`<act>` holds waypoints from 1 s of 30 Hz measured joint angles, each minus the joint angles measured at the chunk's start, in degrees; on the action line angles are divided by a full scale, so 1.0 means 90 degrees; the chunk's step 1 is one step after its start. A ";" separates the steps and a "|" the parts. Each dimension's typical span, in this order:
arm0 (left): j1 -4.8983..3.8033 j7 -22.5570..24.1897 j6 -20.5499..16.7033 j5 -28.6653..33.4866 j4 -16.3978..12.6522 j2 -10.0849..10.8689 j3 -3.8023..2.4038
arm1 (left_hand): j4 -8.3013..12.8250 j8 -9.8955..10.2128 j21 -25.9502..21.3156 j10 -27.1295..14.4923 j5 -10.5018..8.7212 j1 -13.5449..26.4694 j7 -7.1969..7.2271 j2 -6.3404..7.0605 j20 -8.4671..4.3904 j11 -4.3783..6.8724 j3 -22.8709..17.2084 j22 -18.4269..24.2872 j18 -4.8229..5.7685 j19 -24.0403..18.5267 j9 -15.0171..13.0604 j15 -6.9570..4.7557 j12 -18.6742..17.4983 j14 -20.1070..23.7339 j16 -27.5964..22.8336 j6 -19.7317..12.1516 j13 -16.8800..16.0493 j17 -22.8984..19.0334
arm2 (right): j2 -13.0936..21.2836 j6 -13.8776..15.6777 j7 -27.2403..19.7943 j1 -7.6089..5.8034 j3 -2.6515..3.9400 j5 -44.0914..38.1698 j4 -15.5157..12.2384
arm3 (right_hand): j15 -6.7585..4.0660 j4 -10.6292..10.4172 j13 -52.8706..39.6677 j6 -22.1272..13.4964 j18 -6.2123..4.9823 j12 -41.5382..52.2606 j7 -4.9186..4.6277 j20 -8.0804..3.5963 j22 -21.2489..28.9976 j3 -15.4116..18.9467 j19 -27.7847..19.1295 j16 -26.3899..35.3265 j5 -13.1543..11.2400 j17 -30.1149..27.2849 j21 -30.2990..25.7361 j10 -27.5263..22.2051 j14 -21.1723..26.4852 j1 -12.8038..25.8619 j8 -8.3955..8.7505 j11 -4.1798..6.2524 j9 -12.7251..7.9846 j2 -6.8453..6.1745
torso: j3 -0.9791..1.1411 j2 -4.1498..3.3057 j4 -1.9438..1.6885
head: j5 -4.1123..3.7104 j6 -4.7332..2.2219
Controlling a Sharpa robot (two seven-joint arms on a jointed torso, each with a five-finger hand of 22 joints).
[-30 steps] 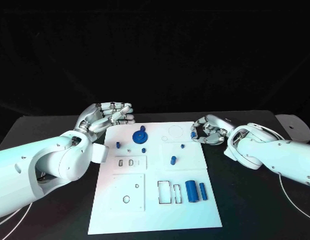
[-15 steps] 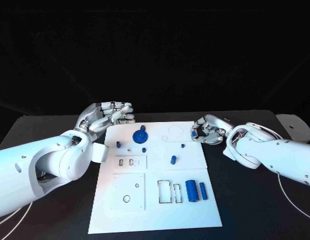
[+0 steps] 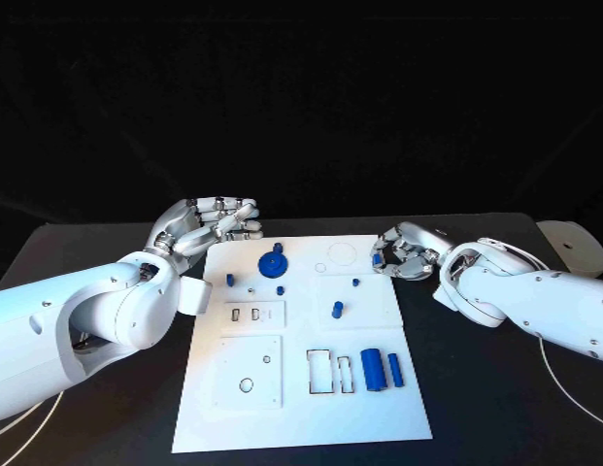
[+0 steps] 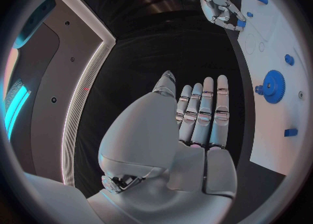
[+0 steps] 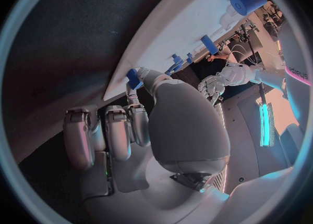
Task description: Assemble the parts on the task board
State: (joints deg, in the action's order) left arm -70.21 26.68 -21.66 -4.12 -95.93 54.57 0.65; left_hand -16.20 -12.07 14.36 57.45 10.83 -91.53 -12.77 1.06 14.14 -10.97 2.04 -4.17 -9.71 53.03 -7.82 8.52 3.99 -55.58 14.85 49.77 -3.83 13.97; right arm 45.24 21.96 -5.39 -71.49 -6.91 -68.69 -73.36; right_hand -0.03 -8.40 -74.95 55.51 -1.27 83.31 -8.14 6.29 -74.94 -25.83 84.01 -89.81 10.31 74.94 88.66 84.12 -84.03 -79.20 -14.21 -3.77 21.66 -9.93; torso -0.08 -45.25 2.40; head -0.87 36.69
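Fingers [image 5: 133, 89] of the right hand [image 3: 403, 253] are pinched on a small blue part [image 5: 133, 77] at the far right edge of the white board [image 3: 301, 408]. Part is short and blocky, held just at the board's rim. Left hand [image 3: 215, 224] is held beside the board's far left corner, fingers straight and together, nothing gripped. A blue gear [image 3: 269, 264] is seated on the board's far half.

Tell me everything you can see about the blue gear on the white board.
The blue gear is a toothed disc, plastic-looking, lying flat on the task board near its far edge, left of centre. A small blue knob sits against its far rim. In the left wrist view it shows teeth around its edge. Neither robot hand touches it; the left robot hand rests off the board's far left corner.
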 measured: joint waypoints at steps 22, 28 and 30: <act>0.0000 -0.0017 0.0014 0.0002 -0.0006 0.0043 0.0000 | 0.0000 0.0000 0.0000 0.0000 0.0000 0.0000 0.0000 0.0000 0.0000 0.0000 0.0000 0.0005 0.0000 0.0000 0.0006 0.0000 0.0000 0.0000 0.0000 0.0000 0.0000 0.0007 | 0.0267 0.0654 0.1009 -0.0292 0.0057 -0.0334 -0.1719 | -0.0080 0.0241 0.0002 -0.0010 0.0099 -0.0075 0.0107 -0.0086 0.0002 -0.0382 0.0000 0.0000 -0.0454 -0.0002 0.0116 -0.0050 -0.0012 -0.0030 -0.0130 0.0096 0.0038 0.0370 | -0.0040 0.0053 0.0066 | 0.0074 0.0049; 0.0000 -0.0019 0.0017 0.0010 0.0057 0.0009 0.0000 | 0.0000 0.0000 0.0000 0.0000 0.0000 0.0000 0.0000 0.0000 0.0000 0.0000 0.0000 0.0005 0.0000 0.0000 0.0005 0.0000 0.0000 0.0000 0.0000 0.0000 0.0000 0.0014 | -0.0244 0.0677 0.1668 -0.0355 0.0028 -0.0605 -0.1984 | -0.0080 0.0225 0.0002 -0.0034 0.0099 -0.0075 0.0106 -0.0085 0.0002 -0.0398 0.0000 0.0000 -0.0453 -0.0002 0.0116 -0.0050 -0.0012 0.0010 -0.0130 0.0096 0.0038 0.0409 | -0.0065 0.0076 0.0083 | 0.0187 0.0111; 0.0000 -0.0019 0.0017 0.0013 0.0097 -0.0008 0.0000 | 0.0000 0.0000 0.0000 0.0000 0.0000 0.0000 0.0000 0.0000 0.0000 0.0000 0.0000 0.0005 0.0000 0.0000 0.0005 0.0000 0.0000 0.0000 0.0000 0.0000 0.0000 0.0014 | -0.0446 0.0682 0.1817 -0.0354 0.0002 -0.0676 -0.1984 | -0.0080 0.0225 0.0002 -0.0043 0.0099 -0.0075 0.0100 -0.0085 0.0002 -0.0398 0.0000 0.0000 -0.0454 -0.0002 0.0116 -0.0050 -0.0012 0.0010 -0.0130 0.0096 0.0038 0.0409 | -0.0073 0.0087 0.0085 | 0.0239 0.0137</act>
State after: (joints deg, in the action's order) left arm -70.21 26.51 -21.51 -4.00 -95.07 54.50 0.65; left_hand -16.20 -12.07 14.36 57.45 10.83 -91.53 -12.77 1.06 14.14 -10.97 2.04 -4.13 -9.71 53.03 -7.78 8.51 3.99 -55.58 14.85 49.76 -3.83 14.09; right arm 41.23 28.10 10.96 -74.68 -6.89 -74.78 -91.22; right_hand -0.75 -6.38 -74.93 55.12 -0.38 82.64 -7.25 5.53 -74.92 -29.41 84.01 -89.80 6.23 74.92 89.70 83.67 -84.13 -79.11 -15.38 -2.91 21.99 -6.25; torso -0.74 -44.46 3.17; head 1.28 37.93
